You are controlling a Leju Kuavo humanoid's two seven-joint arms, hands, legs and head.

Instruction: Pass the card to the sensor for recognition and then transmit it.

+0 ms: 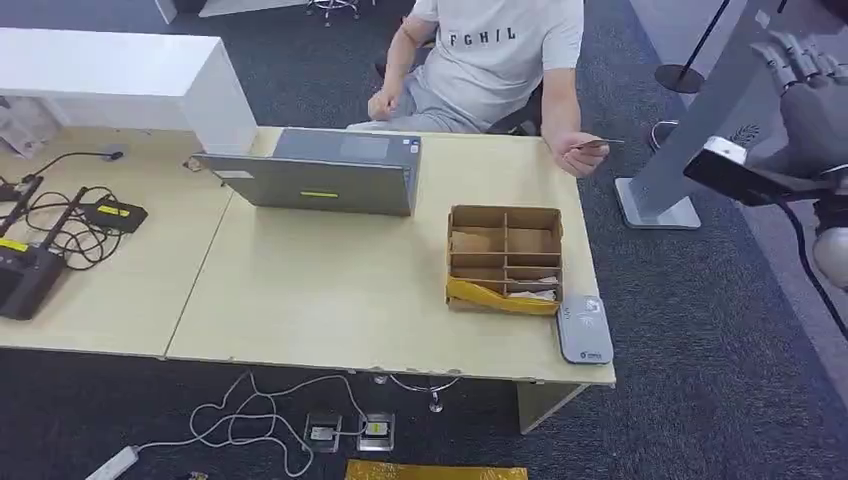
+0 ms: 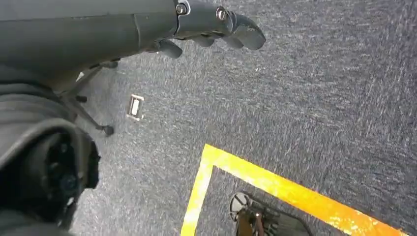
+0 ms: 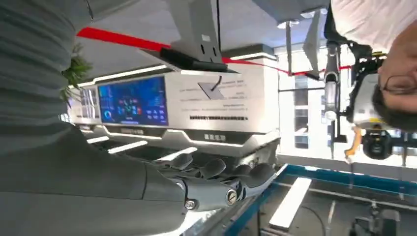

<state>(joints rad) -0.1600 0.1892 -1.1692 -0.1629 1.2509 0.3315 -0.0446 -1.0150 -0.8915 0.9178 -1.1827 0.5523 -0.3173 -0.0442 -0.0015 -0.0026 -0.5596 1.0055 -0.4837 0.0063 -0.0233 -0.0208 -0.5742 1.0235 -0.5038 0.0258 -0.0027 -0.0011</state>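
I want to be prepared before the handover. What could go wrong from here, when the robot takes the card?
1. The person holds the card by a thin edge past the table corner; a loose pinch could let it fall to the carpet.
2. The right hand is raised, far from the card, and must pass the grey stand; the arm might hit it.
3. The sensor lies at the table edge beside the box; a low approach might push it off.

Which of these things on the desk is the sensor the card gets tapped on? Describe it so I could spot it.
Start at the pale wooden table and find the brown cardboard divider box near its right end. The sensor lies flat at the table's front right corner, just beside that box. It is a small grey slab, unlike the larger upright laptop.
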